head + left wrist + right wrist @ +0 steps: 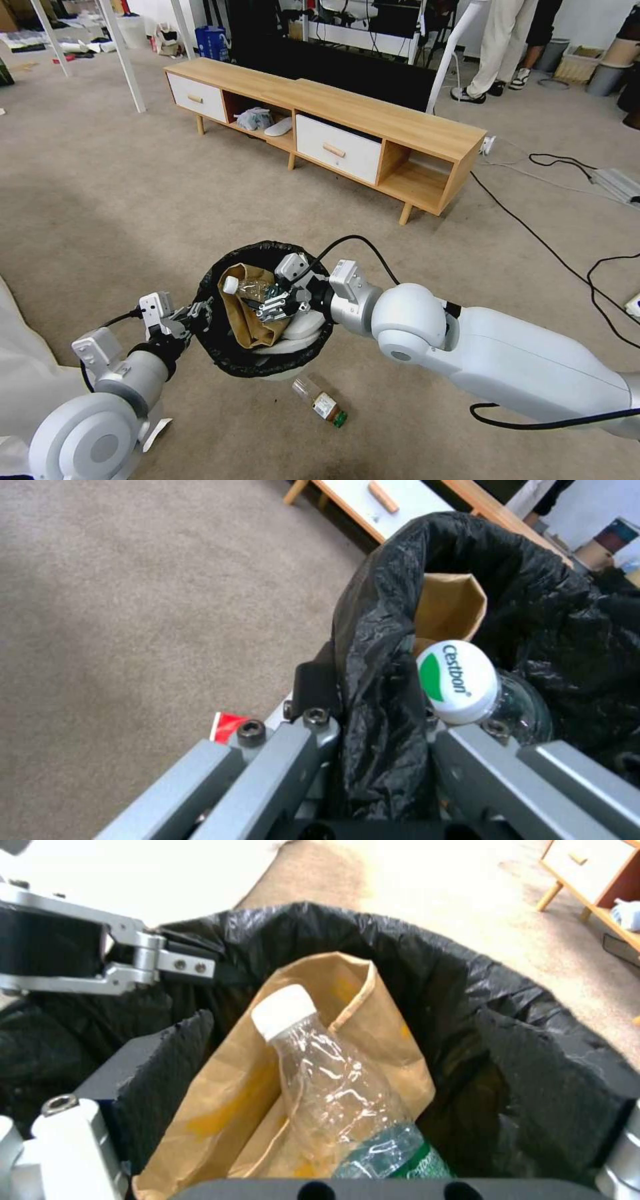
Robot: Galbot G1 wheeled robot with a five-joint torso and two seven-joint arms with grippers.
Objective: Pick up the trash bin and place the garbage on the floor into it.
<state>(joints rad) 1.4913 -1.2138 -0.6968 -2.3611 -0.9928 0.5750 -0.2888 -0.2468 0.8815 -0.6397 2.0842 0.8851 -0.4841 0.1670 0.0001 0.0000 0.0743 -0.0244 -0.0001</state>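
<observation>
Carpeted floor (120, 200); left gripper (373, 740) clamping trash bin (220, 347) rim at nine o'clock, right gripper (283, 308) spread-fingered over binned bottle (327, 1080) (seemingly just released). Next: floor bottle (322, 402), six o'clock.

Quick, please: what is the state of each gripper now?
Left gripper: closed on the trash bin rim.
Right gripper: open over the bin, holding nothing.

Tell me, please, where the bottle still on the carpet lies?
In the head view, the bottle lies on the floor just in front of the trash bin.
</observation>
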